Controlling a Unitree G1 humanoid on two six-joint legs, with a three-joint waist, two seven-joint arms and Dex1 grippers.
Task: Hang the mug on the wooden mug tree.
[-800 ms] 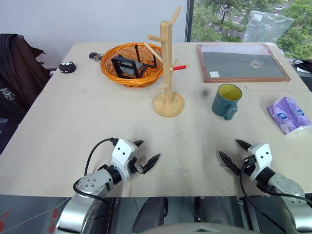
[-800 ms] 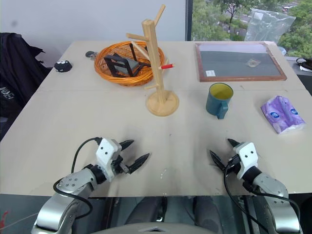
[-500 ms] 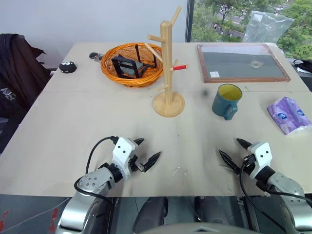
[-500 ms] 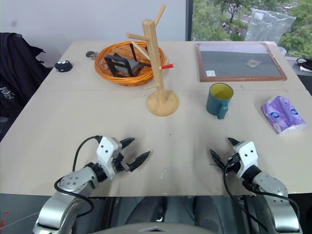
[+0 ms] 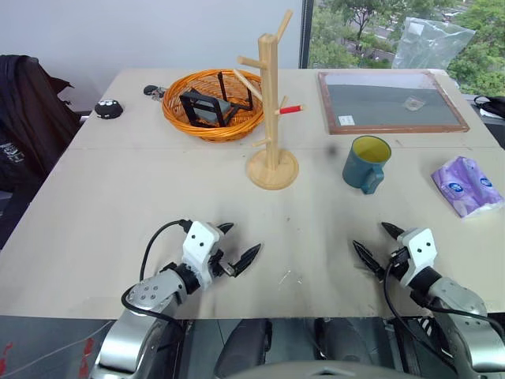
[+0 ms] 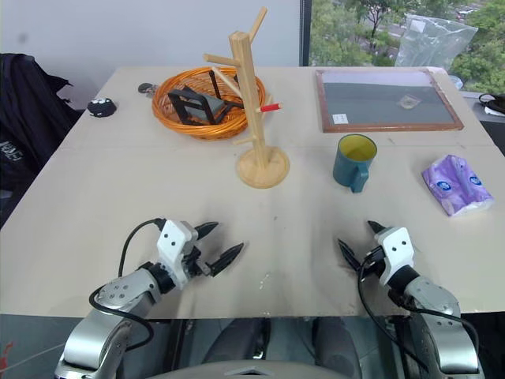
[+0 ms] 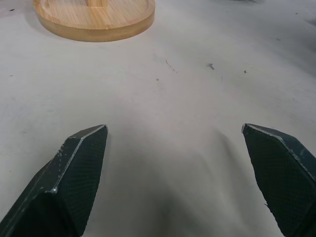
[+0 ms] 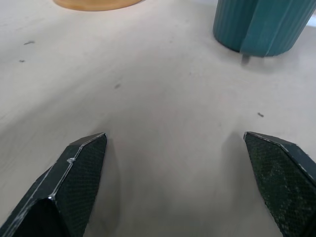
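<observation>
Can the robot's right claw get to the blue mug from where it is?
Probably yes. The right claw is open, and bare table lies between it and the mug, whose handle faces the robot.

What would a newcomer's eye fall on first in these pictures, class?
Probably the mug tree, standing tall mid-table with one red-tipped peg, just in front of the orange basket. Next the teal mug with its yellow inside, upright to the tree's right. Nearest the camera, the left gripper and right gripper rest open and empty at the table's near edge.
</observation>
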